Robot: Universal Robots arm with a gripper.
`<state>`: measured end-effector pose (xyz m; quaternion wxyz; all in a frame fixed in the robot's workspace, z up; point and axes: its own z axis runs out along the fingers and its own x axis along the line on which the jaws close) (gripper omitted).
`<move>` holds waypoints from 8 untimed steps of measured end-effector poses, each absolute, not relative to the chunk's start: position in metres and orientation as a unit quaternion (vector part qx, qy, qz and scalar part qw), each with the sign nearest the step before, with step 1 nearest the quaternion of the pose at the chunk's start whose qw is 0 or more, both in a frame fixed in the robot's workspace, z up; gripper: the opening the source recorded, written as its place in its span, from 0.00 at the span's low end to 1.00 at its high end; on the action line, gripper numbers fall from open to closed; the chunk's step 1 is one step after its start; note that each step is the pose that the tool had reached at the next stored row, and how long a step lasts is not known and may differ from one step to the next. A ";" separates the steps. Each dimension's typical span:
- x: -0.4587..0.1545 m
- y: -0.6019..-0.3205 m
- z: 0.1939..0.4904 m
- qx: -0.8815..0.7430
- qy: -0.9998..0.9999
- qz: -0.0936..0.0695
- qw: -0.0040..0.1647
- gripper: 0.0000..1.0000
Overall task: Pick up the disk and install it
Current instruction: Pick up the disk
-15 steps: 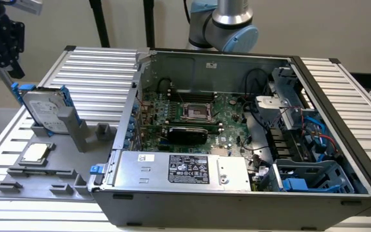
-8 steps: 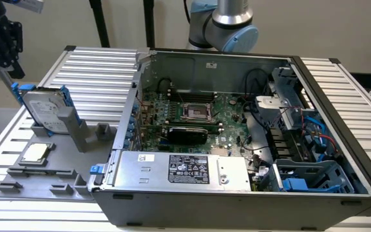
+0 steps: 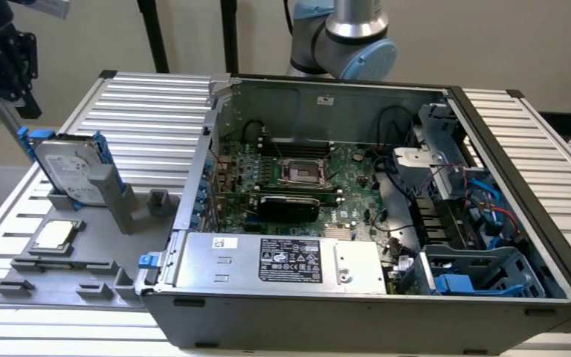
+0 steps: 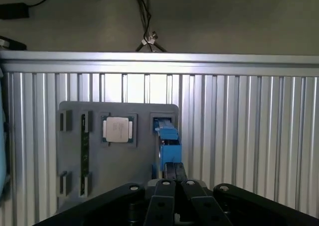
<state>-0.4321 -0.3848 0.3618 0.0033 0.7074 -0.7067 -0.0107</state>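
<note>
The black gripper [image 3: 6, 63] hangs above the exterior view's left end of the ribbed aluminium table [image 3: 157, 104]. In the wrist view its fingers [image 4: 170, 172] lie pressed together, holding nothing. Below it, apart from it, the silver-grey rectangular hard disk with blue side rails [image 3: 68, 169] stands on edge in a slot of the grey plastic fixture plate [image 3: 68, 279]. A small square silver processor chip [image 3: 53, 234] lies just beside it, and the open computer case [image 3: 365, 312] sits toward the exterior view's right.
</note>
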 end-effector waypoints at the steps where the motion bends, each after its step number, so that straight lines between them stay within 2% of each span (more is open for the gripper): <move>1: -0.432 -0.385 0.361 0.708 -0.707 -0.011 0.003 0.11; 2: -0.432 -0.385 0.361 0.708 -0.707 -0.011 0.003 0.12; 4: -0.433 -0.385 0.361 0.708 -0.707 -0.010 0.002 0.24; 5: -0.433 -0.385 0.360 0.708 -0.707 -0.009 0.002 0.24; 7: -0.432 -0.385 0.357 0.708 -0.707 -0.008 0.001 0.36; 8: -0.433 -0.385 0.356 0.708 -0.707 -0.008 0.000 0.36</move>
